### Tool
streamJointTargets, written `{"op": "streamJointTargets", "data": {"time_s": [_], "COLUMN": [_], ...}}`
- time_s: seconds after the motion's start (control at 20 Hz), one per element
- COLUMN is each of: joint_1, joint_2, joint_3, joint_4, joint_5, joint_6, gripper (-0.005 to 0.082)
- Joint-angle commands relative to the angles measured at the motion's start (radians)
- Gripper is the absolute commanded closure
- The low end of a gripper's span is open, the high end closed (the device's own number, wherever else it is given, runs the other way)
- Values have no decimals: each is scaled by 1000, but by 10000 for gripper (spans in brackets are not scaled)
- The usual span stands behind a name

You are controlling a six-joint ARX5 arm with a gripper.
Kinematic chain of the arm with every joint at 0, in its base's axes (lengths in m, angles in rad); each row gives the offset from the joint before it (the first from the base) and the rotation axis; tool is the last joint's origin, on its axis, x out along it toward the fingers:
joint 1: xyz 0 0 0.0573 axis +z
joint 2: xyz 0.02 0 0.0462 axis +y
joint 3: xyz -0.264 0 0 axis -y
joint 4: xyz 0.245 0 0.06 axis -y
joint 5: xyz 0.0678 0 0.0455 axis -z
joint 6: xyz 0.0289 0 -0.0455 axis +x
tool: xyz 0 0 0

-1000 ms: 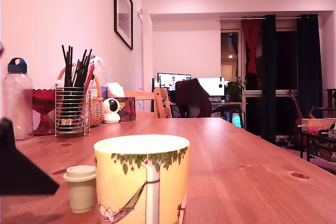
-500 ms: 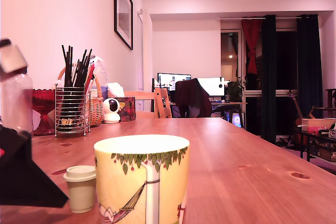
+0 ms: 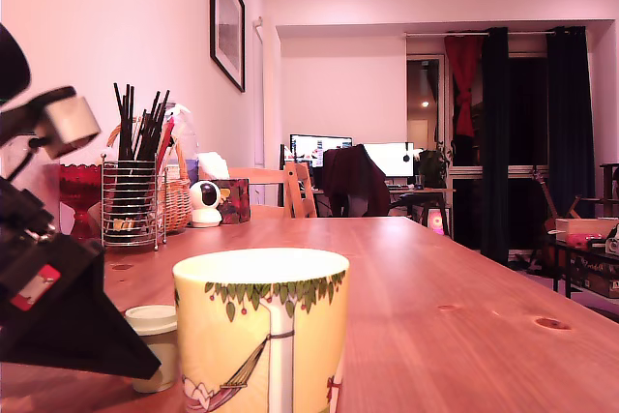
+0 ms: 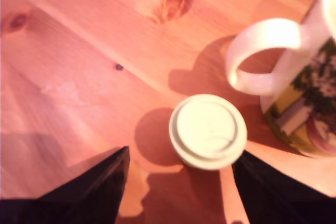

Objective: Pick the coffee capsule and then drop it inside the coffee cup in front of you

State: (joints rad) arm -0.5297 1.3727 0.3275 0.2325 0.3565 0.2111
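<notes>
At the exterior view's left, the gripper [image 3: 68, 326] is hanging dark over the wooden table [image 3: 455, 307], partly covering the coffee capsule [image 3: 157, 345]. The capsule is standing upright on the table, its long axis vertical and its flat cream top facing up, just beside the coffee cup [image 3: 261, 331], which is sitting to its right in that view. Behind them a wire holder of dark sticks [image 3: 131, 186], a wicker basket [image 3: 177, 191] and a small white camera [image 3: 204, 204] are standing near the wall.

The wrist view is showing what the exterior cannot: the gripper [image 4: 181, 187] is spread wide, its two black fingers [image 4: 94, 192] flanking the capsule [image 4: 208, 130] without touching it, and the cup's white handle [image 4: 260, 56] is looping out close to the capsule.
</notes>
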Motion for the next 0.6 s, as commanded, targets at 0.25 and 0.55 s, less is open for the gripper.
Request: {"op": "streamJointTargets", "data": {"time_s": [0.25,0.55], "joint_1": [-3,-3], "joint_2": [16,28], "joint_3": [32,34], "joint_4": [2,-8], "joint_5": [54,82], "joint_6": [29,29], "gripper": [254,418]}}
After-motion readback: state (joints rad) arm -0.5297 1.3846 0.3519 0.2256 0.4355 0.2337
